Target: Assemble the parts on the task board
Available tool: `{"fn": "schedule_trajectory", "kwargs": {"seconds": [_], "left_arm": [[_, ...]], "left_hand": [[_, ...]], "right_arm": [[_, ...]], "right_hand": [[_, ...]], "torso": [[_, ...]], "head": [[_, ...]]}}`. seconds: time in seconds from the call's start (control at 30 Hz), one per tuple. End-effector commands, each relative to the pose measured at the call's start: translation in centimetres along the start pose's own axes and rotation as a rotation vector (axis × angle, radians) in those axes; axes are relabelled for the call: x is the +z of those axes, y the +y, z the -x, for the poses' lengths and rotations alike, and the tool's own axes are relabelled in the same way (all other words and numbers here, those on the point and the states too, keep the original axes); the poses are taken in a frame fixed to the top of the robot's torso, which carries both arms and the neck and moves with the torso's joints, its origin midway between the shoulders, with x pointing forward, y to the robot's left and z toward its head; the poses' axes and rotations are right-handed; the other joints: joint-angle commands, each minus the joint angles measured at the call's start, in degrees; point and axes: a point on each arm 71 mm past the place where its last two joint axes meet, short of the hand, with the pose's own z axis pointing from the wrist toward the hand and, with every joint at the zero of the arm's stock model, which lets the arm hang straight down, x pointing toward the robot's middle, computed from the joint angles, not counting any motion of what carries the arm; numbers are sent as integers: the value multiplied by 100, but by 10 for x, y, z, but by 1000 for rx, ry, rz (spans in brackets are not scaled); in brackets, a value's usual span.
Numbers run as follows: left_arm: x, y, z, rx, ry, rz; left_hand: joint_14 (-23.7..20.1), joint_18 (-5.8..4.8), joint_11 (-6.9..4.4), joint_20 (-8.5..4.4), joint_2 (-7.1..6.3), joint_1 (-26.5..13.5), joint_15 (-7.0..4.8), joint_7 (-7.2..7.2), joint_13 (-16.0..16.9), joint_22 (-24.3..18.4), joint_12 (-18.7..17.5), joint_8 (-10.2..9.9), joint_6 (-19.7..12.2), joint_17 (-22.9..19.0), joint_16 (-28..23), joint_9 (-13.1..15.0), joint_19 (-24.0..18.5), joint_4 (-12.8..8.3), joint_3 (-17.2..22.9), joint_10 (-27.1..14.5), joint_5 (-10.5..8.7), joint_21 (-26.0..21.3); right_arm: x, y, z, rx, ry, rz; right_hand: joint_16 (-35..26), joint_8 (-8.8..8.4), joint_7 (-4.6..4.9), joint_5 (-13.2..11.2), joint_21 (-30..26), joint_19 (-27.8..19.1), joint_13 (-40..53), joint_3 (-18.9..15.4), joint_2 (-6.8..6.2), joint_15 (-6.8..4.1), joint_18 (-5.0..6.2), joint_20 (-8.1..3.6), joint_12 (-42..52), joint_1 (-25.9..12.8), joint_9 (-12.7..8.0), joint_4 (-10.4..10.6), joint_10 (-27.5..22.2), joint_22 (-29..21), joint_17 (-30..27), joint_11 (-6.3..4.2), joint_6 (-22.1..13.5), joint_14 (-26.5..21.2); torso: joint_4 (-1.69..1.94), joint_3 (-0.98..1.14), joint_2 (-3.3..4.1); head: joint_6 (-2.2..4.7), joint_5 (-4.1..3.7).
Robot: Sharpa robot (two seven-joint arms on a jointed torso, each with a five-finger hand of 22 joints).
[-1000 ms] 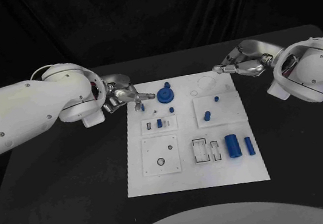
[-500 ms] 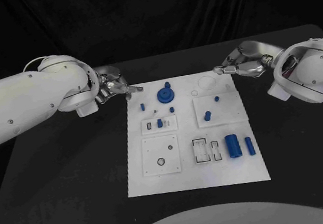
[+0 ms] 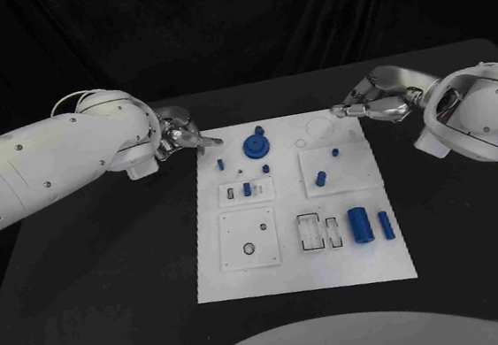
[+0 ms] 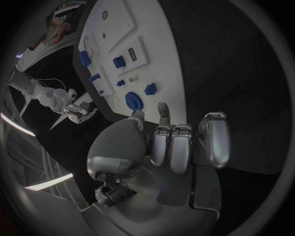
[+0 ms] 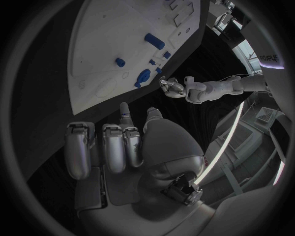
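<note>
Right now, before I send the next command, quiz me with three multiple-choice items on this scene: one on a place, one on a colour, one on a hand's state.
1. Where is the gear-like round part?
A. far end of the task board
B. near end
C. off the board

2. What colour are the parts?
A. red
B. blue
C. green

3. What does the left hand hold?
A. a cylinder
B. the board
C. nothing

Answers:
1. A, it sits near the far edge between both hands.
2. B, every piece is blue.
3. C, the left wrist view shows nothing in its fingers.

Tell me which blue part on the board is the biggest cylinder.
The thick cylinder near the board's front right; the thinner one beside it is smaller.
</note>
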Motion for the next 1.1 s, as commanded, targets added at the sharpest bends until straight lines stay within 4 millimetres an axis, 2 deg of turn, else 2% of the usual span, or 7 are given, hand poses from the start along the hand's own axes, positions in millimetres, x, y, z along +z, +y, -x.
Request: {"fn": "schedule_trajectory", "kwargs": {"seconds": [0.03, 0.07, 0.13, 0.2, 0.43, 0.9, 1.1], "left_arm": [[2, -2, -3, 21, 15, -16], [2, -2, -4, 21, 17, -17], [3, -2, -5, 22, 21, -18], [3, -3, -6, 23, 25, -19], [5, -4, -9, 33, 51, -18], [9, -9, -17, 51, 101, -17], [10, -10, -19, 53, 108, -17]], "left_hand": [[603, -44, 47, 56, -5, 56, 47, 13, 1499, 1095, 16, -82, -84, 1510, 15, -47, -1, 4, -41, 602, 34, -32], [603, -41, 63, 66, -14, 74, 61, 31, 1499, 1091, 16, -139, -126, 1510, 15, -82, -10, 2, -60, 602, 44, -44], [603, -33, 129, 121, -39, 134, 120, 103, 1499, 1080, 16, -377, -222, 1510, 15, -261, -41, 2, -135, 602, 105, -81], [603, -33, 138, 133, -36, 149, 130, 110, 1499, 1081, 16, -414, -202, 1510, 15, -303, -42, 4, -151, 602, 130, -81], [603, -28, 136, 154, -13, 177, 138, 94, 1499, 1078, 16, -423, -45, 1510, 15, -361, -51, 14, -188, 602, 214, -91], [603, -13, 117, 157, 45, 133, 130, 62, 1499, 1062, 16, -358, 113, 1510, 15, -339, -90, 75, -237, 602, 207, -142], [603, -8, 103, 153, 76, 132, 121, 43, 1499, 1057, 16, -331, 177, 1510, 15, -327, -104, 85, -249, 602, 285, -158]], "right_arm": [[-1, -1, -1, 1, 5, -12], [-1, -1, -1, 1, 4, -11], [0, 0, -2, 1, 5, -10], [0, 0, -2, 1, 5, -9], [0, 0, -2, 1, 4, -10], [0, 0, -2, 1, 3, -6], [0, 0, -2, 1, 3, -7]], "right_hand": [[15, -33, -21, 22, -40, 457, 1490, 11, 4, 6, -21, 1, -17, 71, 7, -12, 607, 1417, 1510, -2, 6, 603], [15, -33, -21, 23, -54, 448, 1490, 11, 4, 6, -17, 1, -17, 71, 7, -12, 607, 1412, 1510, -2, 6, 603], [15, -33, -21, 25, -80, 431, 1490, 11, 5, 6, -9, 1, -17, 72, 7, -12, 607, 1401, 1510, -2, 6, 603], [15, -33, -21, 26, -83, 429, 1490, 12, 5, 6, -8, 1, -17, 72, 7, -11, 607, 1400, 1510, -1, 7, 603], [15, -33, -21, 32, -86, 427, 1490, 13, 8, 6, -7, 0, -17, 74, 8, -8, 607, 1398, 1510, -1, 8, 603], [15, -33, -20, 37, -90, 424, 1490, 13, 8, 6, -6, 0, -17, 77, 9, -5, 607, 1397, 1510, 0, 9, 603], [15, -33, -20, 37, -88, 426, 1490, 13, 8, 6, -7, 0, -17, 77, 9, -4, 607, 1398, 1510, 0, 10, 603]], "torso": [[4, 0, 2], [0, 6, 1], [-3, 13, 1], [0, 22, -2], [5, 25, -1], [6, 33, -10], [7, 26, -7]], "head": [[1, 12], [1, 16], [1, 11], [1, 1], [1, 6], [1, -11], [1, -19]]}}
